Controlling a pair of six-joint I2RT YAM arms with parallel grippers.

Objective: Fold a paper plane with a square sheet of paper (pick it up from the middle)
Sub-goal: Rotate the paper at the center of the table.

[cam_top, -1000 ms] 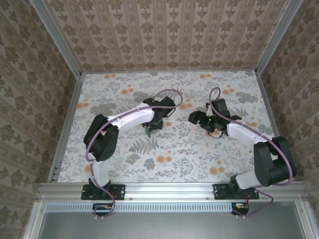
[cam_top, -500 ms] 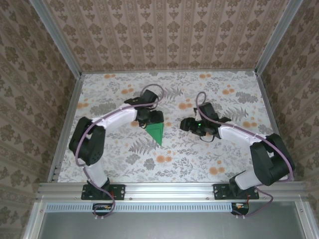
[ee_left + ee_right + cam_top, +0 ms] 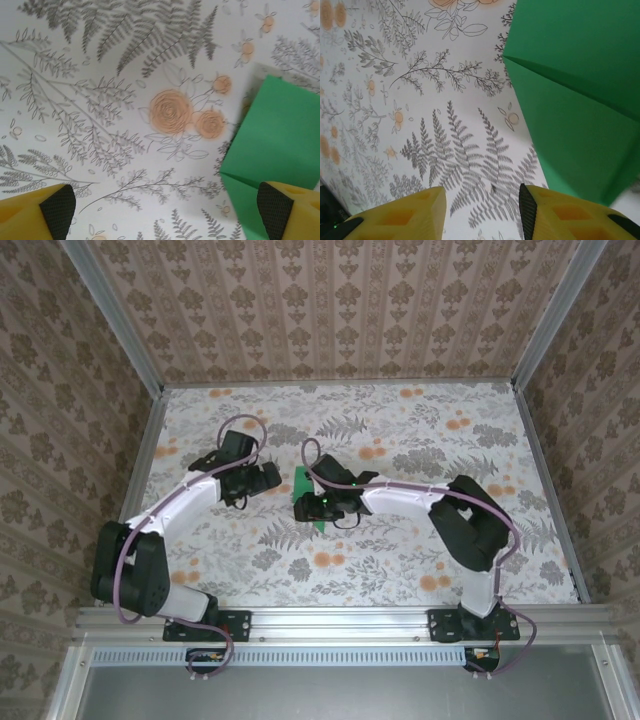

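Observation:
The square sheet of paper (image 3: 302, 481) is bright green and lies flat on the table, folded, with a diagonal crease across it. My right gripper (image 3: 303, 508) hovers over it, hiding its middle from above. In the right wrist view the paper (image 3: 570, 95) fills the upper right. The right gripper (image 3: 482, 215) is partly shut over bare tablecloth beside the paper's edge. My left gripper (image 3: 268, 480) is just left of the paper and wide open. In the left wrist view the paper (image 3: 280, 135) is at the right. The left gripper (image 3: 167, 215) holds nothing, and its right finger (image 3: 277, 212) hangs over the paper's edge.
The table (image 3: 400, 560) wears a floral cloth with ferns and orange flowers. Aluminium rails (image 3: 135, 490) and patterned walls close it in on the left, right and back. The right arm reaches far across to the left of centre.
The left gripper opened, let go of the green paper and drew back to the left. The right arm swept left over the paper, its jaws narrowing.

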